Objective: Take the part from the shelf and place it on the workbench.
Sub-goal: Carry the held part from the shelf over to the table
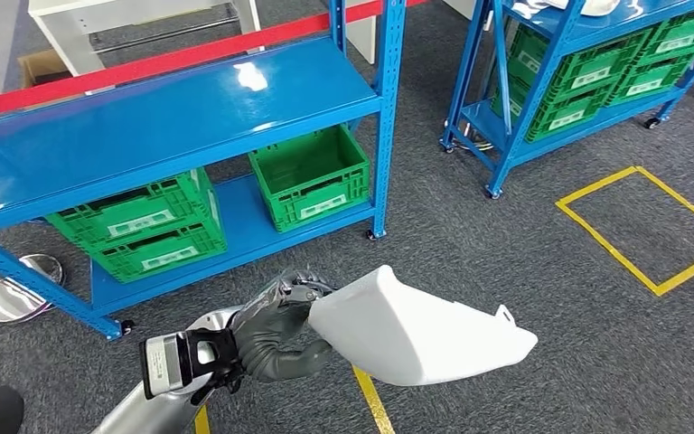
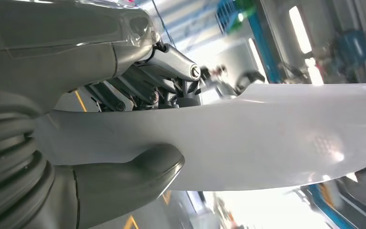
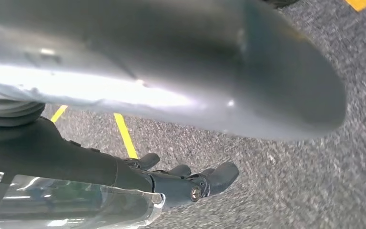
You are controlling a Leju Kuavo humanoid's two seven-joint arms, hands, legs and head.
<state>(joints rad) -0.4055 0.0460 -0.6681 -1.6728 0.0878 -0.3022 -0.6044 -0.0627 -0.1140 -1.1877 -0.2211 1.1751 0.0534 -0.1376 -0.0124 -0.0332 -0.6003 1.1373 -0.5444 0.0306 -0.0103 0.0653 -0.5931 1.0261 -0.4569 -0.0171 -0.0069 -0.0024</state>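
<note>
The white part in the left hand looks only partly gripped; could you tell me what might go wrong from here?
1. The left hand grips the white part at one end, so most of it juts out unsupported; it might tilt or slip.
2. The blue shelf stands close ahead; a turn could knock the part against its post.

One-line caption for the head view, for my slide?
Left hand holds the white part over grey carpet, in front of a blue shelf with green crates.
</note>
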